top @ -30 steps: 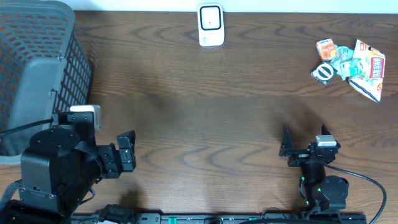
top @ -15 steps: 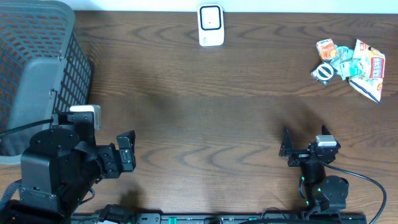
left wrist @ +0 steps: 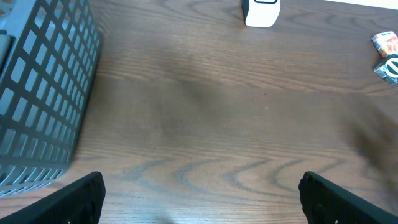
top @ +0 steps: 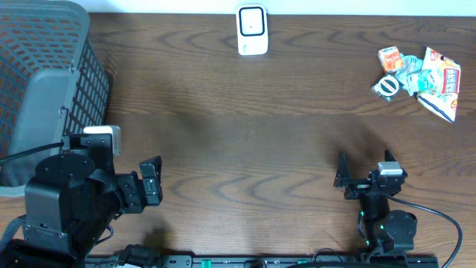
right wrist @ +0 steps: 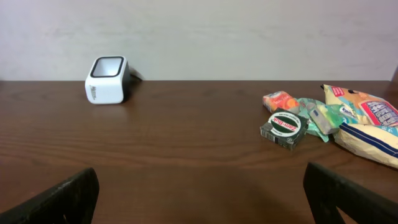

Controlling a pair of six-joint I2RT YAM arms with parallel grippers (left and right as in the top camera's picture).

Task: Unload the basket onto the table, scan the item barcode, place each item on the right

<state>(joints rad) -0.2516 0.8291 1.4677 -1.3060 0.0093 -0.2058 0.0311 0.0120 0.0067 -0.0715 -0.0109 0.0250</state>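
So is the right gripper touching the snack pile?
Apart. The overhead view shows bare table between the open right gripper and the snack pile in the far corner.

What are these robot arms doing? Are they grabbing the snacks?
Not yet. Both the left gripper and the right gripper are open and empty, near the front edge of the table. The small pile of snack packets sits untouched at the far right, and the white scanner stands at the far middle. Nothing has been picked up to scan.
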